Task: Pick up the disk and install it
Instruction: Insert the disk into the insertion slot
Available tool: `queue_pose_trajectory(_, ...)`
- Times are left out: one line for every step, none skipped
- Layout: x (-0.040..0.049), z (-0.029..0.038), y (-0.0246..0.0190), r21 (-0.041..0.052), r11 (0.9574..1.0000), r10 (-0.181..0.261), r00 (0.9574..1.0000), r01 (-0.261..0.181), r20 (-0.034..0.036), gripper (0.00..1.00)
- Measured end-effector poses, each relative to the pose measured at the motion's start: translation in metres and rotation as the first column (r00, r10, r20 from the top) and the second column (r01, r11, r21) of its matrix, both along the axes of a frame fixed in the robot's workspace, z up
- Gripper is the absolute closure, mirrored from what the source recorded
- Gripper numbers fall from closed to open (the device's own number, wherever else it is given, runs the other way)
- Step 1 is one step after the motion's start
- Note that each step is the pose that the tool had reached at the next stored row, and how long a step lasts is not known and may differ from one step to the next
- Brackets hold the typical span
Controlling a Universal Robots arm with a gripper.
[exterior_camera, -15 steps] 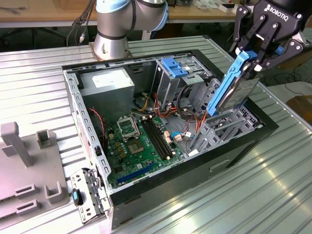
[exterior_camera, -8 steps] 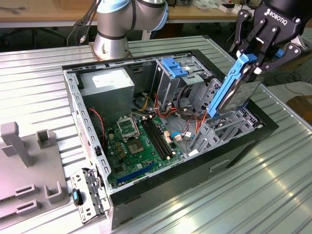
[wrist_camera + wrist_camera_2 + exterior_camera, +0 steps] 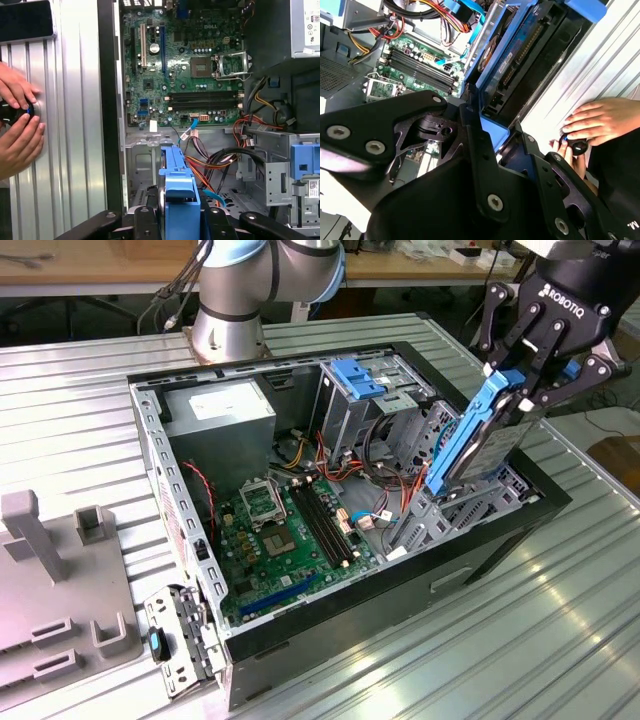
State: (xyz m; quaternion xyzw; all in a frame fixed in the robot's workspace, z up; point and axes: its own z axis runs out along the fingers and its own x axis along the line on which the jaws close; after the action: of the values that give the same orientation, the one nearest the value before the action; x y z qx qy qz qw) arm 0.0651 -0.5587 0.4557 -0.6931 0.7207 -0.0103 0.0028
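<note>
**Q:** Where's the disk?

**A:** Pinched in my jaws. They're clamped on the upper end of the disk (image 3: 478, 435), gripping its blue rails. It hangs tilted beneath them, its lower end at the drive bay (image 3: 455, 508) of the open computer case (image 3: 400, 590). Whether it has entered the guides, I cannot tell.

**Q:** What matters in seating it?

**A:** Alignment, I'd judge: rails square to the guides, no twist, gentle pressure. The orange and red cables (image 3: 202, 165) just beside its lower end could snag. A person's hands (image 3: 17, 125) rest on the counter (image 3: 520, 640), well apart from my jaws.
</note>
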Motion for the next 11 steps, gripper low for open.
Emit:
queue_pose_trajectory(0.0001, -0.0004, -0.001, 0.0001, 1.0, 0.0, 1.0, 0.0, 0.0, 0.63)
queue_pose_trajectory(0.0003, -0.001, -0.0023, 0.0002, 1.0, 0.0, 1.0, 0.0, 0.0, 0.63)
queue_pose_trajectory(0.0006, -0.0015, -0.0028, 0.0001, 1.0, 0.0, 1.0, 0.0, 0.0, 0.63)
queue_pose_trajectory(0.001, -0.0021, -0.0029, 0.0003, 1.0, 0.0, 1.0, 0.0, 0.0, 0.63)
queue_pose_trajectory(0.0015, -0.0024, -0.0029, -0.0001, 1.0, 0.0, 1.0, 0.0, 0.0, 0.63)
queue_pose_trajectory(0.0018, -0.0028, -0.0029, -0.0001, 1.0, 0.0, 1.0, 0.0, -0.0001, 0.63)
queue_pose_trajectory(0.0021, -0.0032, -0.003, 0.0, 1.0, 0.0, 1.0, 0.0, -0.0001, 0.63)
queue_pose_trajectory(0.0023, -0.0036, -0.003, 0.0001, 1.0, 0.0, 1.0, 0.0, -0.0001, 0.63)
queue_pose_trajectory(0.0025, -0.0043, -0.003, 0.0001, 1.0, 0.0, 1.0, 0.0, -0.0003, 0.63)
queue_pose_trajectory(0.0026, -0.0054, -0.003, 0.0001, 1.0, 0.0, 1.0, 0.0, -0.0005, 0.63)
queue_pose_trajectory(0.0026, -0.0057, -0.003, 0.0001, 1.0, 0.0, 1.0, 0.0, -0.0006, 0.63)
